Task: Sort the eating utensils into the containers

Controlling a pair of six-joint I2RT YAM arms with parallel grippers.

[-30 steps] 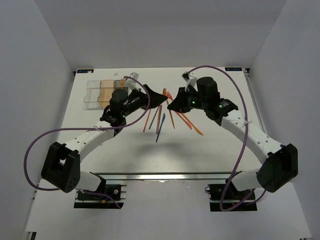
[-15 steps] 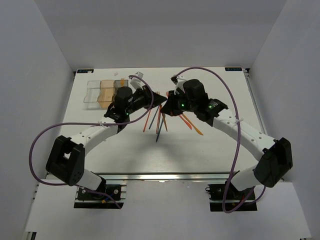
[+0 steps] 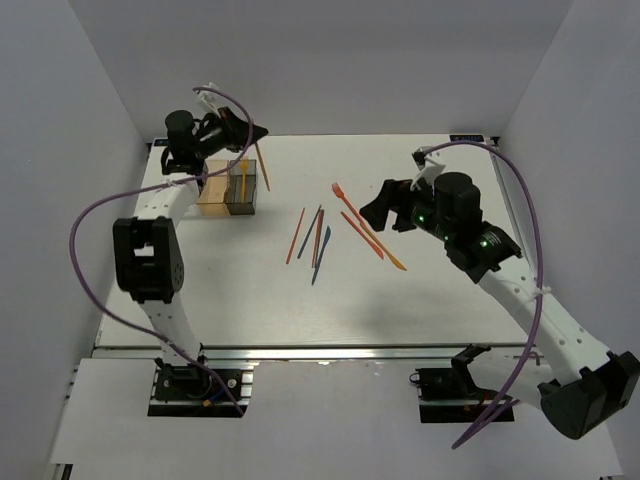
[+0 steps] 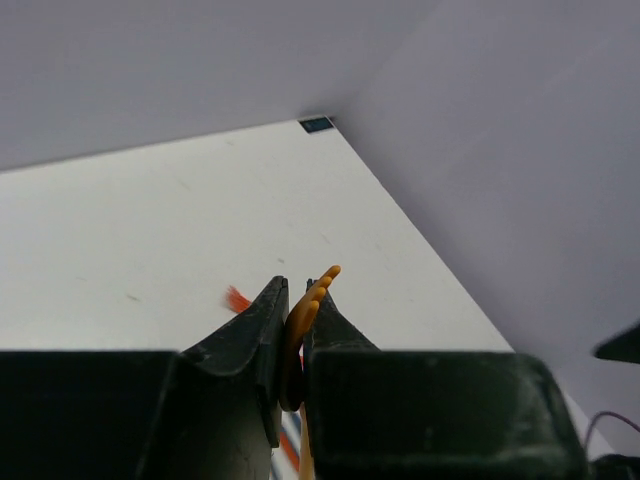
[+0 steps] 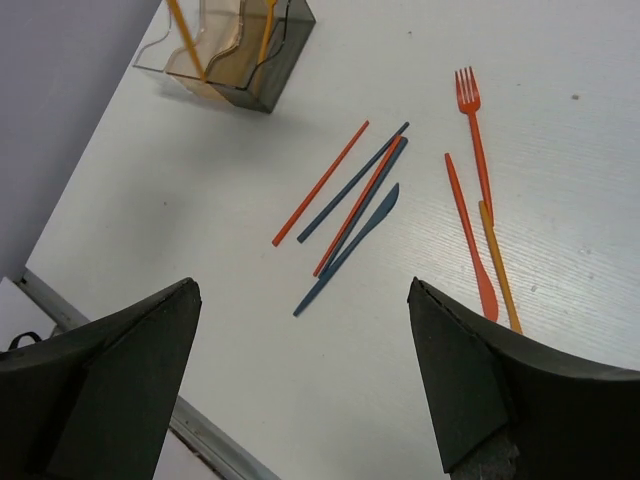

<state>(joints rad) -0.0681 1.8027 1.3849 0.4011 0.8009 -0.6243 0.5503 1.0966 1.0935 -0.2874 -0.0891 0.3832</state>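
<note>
Plainly, the left fingers (image 4: 245, 335) are pressed together on a held fork (image 4: 320, 283), orange, its tines poking past the tips. Seen from above, it hangs tilted by the grey box (image 3: 241, 188), the right end of the boxes (image 5: 235, 55) at the counter's (image 3: 250, 290) far left. The right fingers (image 5: 130, 345) are spread wide, holding nothing, above the loose pieces.

The counter is white, with pale walls (image 3: 320, 60) around it. Bunched mid-counter lie a red stick (image 5: 320, 183), a blue stick (image 5: 352, 183), a second red stick (image 5: 357, 205) and a blue knife (image 5: 347, 250). Right of them lie a loose fork (image 5: 472, 130), an orange knife (image 5: 466, 230) and a second orange knife (image 5: 498, 265). One standing piece (image 5: 186, 40), orange, is in the boxes.
</note>
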